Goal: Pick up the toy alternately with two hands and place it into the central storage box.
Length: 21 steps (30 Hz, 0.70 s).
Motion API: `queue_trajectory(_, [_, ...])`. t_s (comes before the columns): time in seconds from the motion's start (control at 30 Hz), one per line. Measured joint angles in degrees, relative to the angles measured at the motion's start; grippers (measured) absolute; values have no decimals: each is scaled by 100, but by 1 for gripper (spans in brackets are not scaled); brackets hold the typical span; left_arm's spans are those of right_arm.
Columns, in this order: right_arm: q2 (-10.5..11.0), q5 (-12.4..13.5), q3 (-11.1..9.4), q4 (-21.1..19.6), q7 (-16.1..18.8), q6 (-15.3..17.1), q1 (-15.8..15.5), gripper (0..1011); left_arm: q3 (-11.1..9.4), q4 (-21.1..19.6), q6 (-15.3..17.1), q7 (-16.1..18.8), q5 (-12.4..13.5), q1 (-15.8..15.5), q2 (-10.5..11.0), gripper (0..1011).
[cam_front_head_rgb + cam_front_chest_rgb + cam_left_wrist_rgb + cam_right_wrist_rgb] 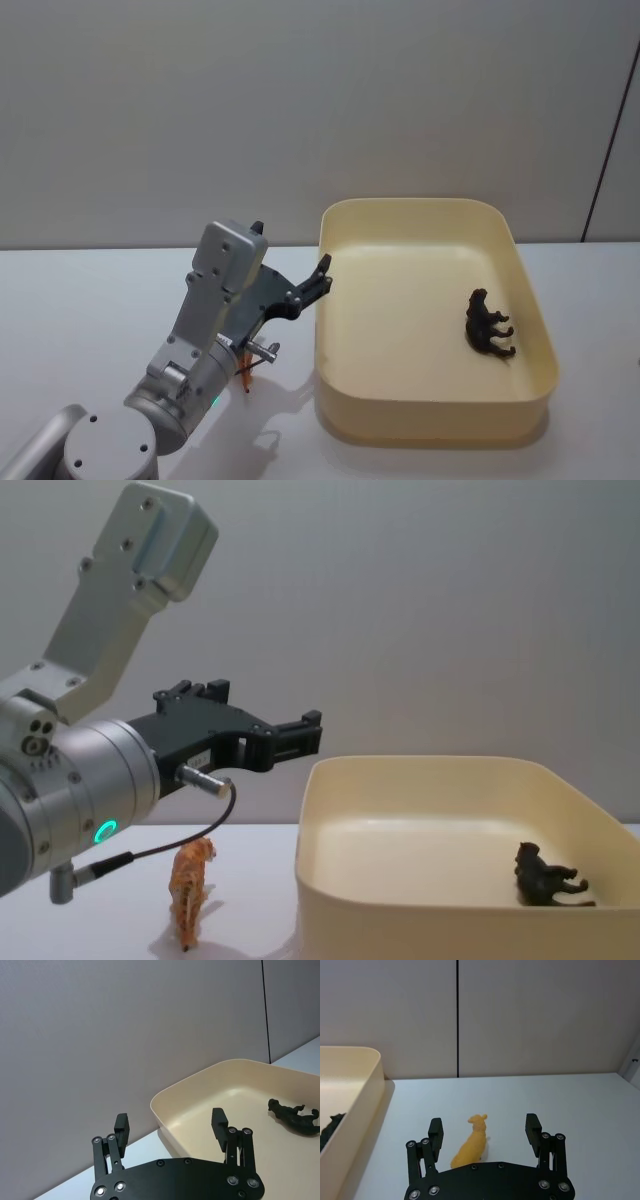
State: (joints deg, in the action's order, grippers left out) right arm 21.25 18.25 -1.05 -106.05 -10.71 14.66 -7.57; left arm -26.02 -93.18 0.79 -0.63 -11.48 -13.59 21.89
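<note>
The cream-yellow storage box (430,420) stands right of centre, with a dark toy animal (489,323) lying inside near its right wall. My left gripper (318,278) hangs open and empty in the air just beside the box's left rim. Below the left arm an orange tiger toy (190,880) stands on the table left of the box (400,920). In the right wrist view my right gripper (484,1131) is open, and a yellow toy animal (472,1145) stands on the table between its fingers (436,1132), on the box's other side. The left wrist view shows the open left gripper (170,1125) and the dark toy (295,1117).
The white table runs to a plain grey wall behind. The box wall (362,1095) rises well to the left of the yellow toy. A thin cable (170,845) loops under the left wrist above the tiger.
</note>
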Motion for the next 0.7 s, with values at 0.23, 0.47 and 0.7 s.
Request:
queue_trajectory(0.23, [-16, -46, -10, 155, -1, 106, 7, 1001, 0, 0, 0, 0, 1, 0, 0, 1001])
queue_trajectory(0.47, [-127, -171, 83, 493, 72, 198, 225, 1001, 0, 0, 0, 0, 0, 0, 0, 1001])
queue_trajectory(0.7, [-249, -289, 181, 816, 140, 251, 461, 1001, 0, 0, 0, 0, 0, 0, 0, 1001])
